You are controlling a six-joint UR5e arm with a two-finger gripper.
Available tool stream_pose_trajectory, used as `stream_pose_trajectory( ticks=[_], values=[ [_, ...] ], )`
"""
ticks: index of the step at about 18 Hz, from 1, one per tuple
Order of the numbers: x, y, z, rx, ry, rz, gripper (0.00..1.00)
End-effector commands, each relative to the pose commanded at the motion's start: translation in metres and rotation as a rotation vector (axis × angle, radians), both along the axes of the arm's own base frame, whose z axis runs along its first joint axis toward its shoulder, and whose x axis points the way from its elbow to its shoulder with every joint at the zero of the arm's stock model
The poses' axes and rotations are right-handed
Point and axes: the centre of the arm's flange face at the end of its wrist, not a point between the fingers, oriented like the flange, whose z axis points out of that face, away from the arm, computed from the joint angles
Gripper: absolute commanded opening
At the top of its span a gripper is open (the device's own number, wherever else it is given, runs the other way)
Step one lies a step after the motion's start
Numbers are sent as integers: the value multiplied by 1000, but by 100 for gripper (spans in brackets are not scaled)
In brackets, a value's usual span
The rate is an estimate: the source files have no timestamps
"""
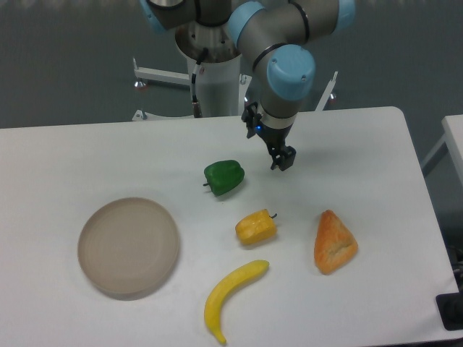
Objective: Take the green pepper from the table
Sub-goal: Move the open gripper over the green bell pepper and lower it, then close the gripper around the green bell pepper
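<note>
The green pepper (223, 177) lies on the white table (87, 155) near its middle, glossy and lobed, its short dark stem pointing left. My gripper (269, 143) hangs to the right of it and a little farther back, apart from it by a short gap. Its two dark fingers point down with empty space between them and nothing held, so it stands open. The grey and blue arm rises behind it toward the base at the back.
A yellow-orange pepper (255, 227) sits just in front of the green one. An orange wedge-shaped item (334, 242) lies at the right, a banana (230, 292) at the front, and a round beige plate (128, 246) at the left.
</note>
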Motion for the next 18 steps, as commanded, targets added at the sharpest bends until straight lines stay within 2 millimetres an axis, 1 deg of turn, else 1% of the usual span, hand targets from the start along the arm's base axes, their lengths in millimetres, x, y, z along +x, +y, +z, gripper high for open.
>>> stream_pose_trajectory(
  ticks=[3,5,7,8,10,13,15,18],
  values=[
    [12,-1,-13,7,-23,32,100],
    [27,7,-20,0,-25,33,100],
    [31,15,-23,27,-1,60,100],
    [40,19,-27,24,-1,62,100],
    [50,17,-41,11,-7,59,100],
    [54,14,-55,18,-4,56,100],
    [53,16,-60,24,0,56,100],
    [56,19,-62,32,5,48,100]
  ],
)
